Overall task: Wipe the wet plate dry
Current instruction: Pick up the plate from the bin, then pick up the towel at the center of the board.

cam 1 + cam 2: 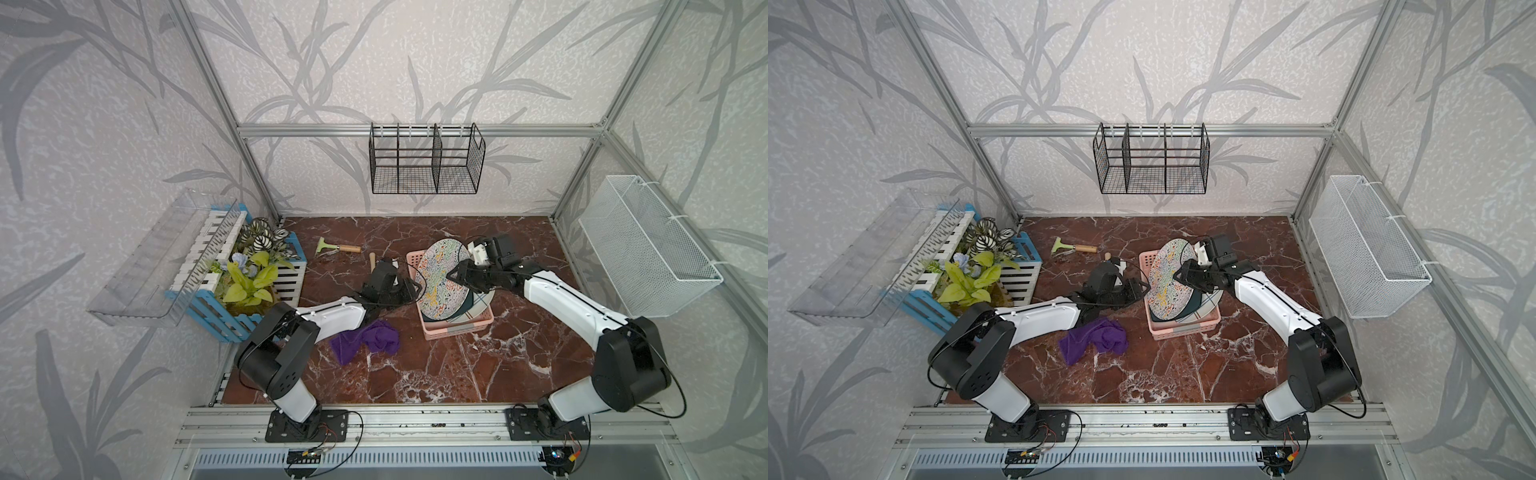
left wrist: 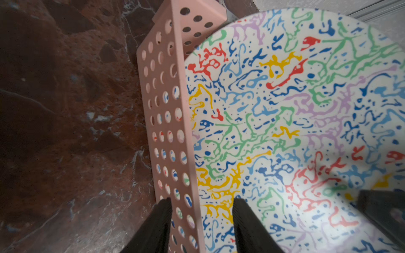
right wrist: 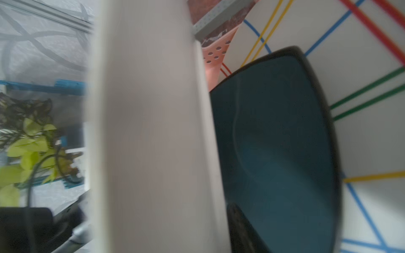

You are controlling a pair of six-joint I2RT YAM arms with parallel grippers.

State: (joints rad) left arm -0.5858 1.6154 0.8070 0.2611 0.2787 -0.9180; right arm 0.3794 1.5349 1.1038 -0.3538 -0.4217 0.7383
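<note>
Round multicolour-splattered plate (image 1: 442,278) stood tilted in pink perforated plastic basket (image 1: 457,330). Right claw (image 1: 452,276) clamped its rim; left claw (image 2: 201,200) sat astride rim and basket wall, grip unclear. Risk: lift snagging basket, wet rim slipping.

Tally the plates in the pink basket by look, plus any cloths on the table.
splatter-pattern plate: 1
dark teal plate: 1
white plate with coloured lines: 1
purple cloth: 1
Total: 4
</note>
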